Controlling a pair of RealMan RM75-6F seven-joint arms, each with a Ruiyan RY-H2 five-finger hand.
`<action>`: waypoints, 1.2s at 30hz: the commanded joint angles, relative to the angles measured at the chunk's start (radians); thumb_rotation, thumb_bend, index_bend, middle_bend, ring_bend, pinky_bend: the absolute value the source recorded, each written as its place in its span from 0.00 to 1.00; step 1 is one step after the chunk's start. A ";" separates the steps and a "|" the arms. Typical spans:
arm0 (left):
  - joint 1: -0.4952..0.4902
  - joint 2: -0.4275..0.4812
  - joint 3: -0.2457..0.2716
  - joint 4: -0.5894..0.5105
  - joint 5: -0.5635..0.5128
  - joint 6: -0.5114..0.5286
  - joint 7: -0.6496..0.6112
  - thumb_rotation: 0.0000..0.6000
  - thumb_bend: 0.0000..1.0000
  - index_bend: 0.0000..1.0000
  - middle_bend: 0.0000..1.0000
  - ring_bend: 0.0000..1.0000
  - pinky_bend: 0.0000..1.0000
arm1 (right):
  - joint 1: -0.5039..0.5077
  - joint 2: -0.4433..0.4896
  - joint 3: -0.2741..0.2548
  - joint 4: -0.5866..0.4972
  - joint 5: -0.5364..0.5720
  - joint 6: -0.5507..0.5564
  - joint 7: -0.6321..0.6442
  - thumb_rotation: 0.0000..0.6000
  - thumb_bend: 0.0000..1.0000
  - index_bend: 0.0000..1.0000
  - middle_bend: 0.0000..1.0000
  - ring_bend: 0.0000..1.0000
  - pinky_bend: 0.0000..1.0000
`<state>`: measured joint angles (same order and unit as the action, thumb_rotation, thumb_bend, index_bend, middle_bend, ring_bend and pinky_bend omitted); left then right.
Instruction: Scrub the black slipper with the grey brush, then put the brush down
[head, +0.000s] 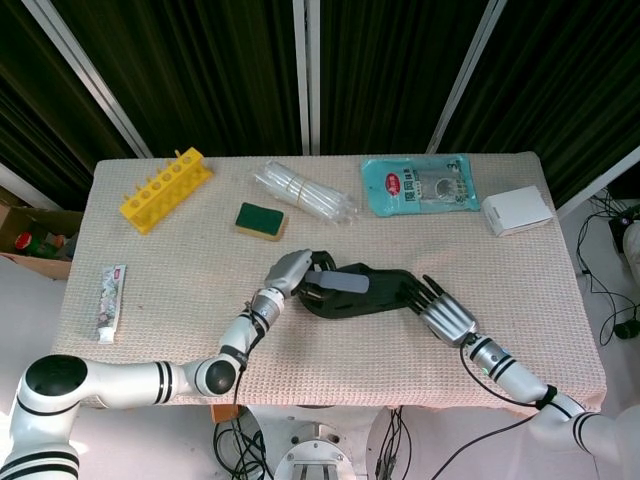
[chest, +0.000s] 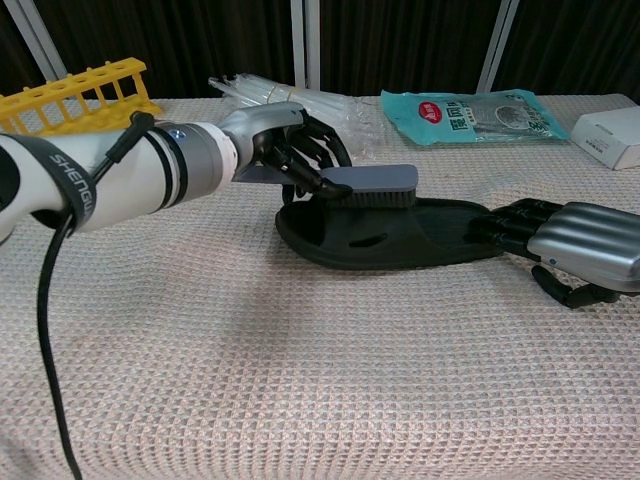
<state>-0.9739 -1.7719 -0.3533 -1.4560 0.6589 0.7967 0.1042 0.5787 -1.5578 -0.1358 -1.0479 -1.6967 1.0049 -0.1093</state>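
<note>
A table (head: 150, 300) covered in beige waffle-weave cloth is carrying everything, its long rectangle running left to right. Near the middle, closer to the front edge, a black slipper (head: 375, 293) of smooth moulded foam is lying sole-down with a broad strap over its toe end. The left hand (head: 296, 271), metal-backed with dark fingers, is gripping the flat handle of a grey brush (chest: 368, 183), a slim rectangular block whose dark bristles are pressing down onto the slipper's strap and footbed. The right hand (head: 440, 310), silver-ribbed across its back, is lying at the slipper's heel end with its dark fingers stretched flat onto the heel, pressing on it rather than closing round anything. Toward the back edge a glossy teal packet (head: 420, 184) is lying flat, a bundle of clear plastic tubes (head: 303, 194) is lying at a slant, and a yellow plastic rack (head: 165, 188) with round holes is sitting near the back left corner. A white box (head: 517, 210) is resting by the back right corner, a small green sponge (head: 260, 220) is sitting between the rack and the tubes, and a thin tube of paste (head: 111, 302) is lying along the left edge.
</note>
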 joint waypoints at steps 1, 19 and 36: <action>-0.014 -0.013 -0.003 0.020 -0.021 -0.012 0.004 1.00 0.43 0.73 0.73 0.69 0.66 | 0.001 -0.003 -0.001 0.000 -0.001 -0.001 0.000 1.00 0.81 0.00 0.00 0.00 0.00; 0.024 0.054 0.036 -0.024 -0.045 0.022 0.018 1.00 0.43 0.73 0.73 0.69 0.66 | 0.004 -0.005 -0.001 -0.003 -0.008 0.006 -0.008 1.00 0.81 0.00 0.00 0.00 0.00; 0.088 0.147 0.078 -0.084 -0.033 0.021 0.000 1.00 0.44 0.74 0.73 0.69 0.66 | 0.006 -0.009 -0.001 -0.008 -0.005 -0.002 -0.020 1.00 0.81 0.00 0.00 0.00 0.00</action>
<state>-0.8862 -1.6245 -0.2754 -1.5381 0.6238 0.8219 0.1075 0.5852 -1.5663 -0.1372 -1.0561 -1.7022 1.0029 -0.1291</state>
